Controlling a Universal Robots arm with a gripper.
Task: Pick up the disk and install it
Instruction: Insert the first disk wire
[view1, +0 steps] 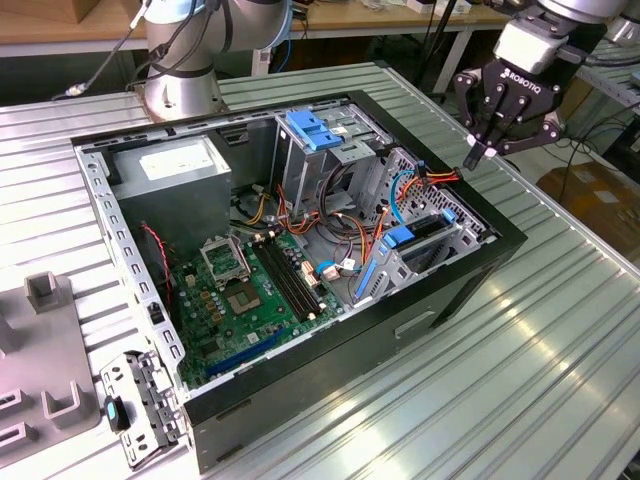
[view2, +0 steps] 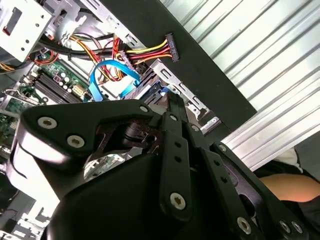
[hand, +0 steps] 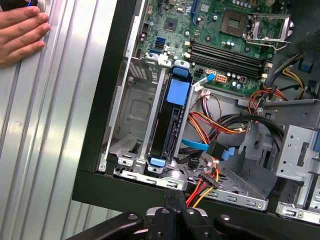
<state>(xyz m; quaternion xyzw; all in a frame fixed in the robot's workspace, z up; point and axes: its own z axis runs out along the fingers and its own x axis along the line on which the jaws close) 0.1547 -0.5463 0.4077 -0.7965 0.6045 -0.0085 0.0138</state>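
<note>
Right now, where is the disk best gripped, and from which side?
The disk stands on edge between cage walls that cover its flat faces, so probably pinch its exposed narrow edge near the blue tab, from the open side of the case.

A ribbed aluminium tabletop (view1: 540, 360) caught pale glare from overhead light, with a wooden workbench (view1: 50, 28) behind it and a brown cardboard box (view1: 600, 200) lying low at the exterior view's right.
</note>
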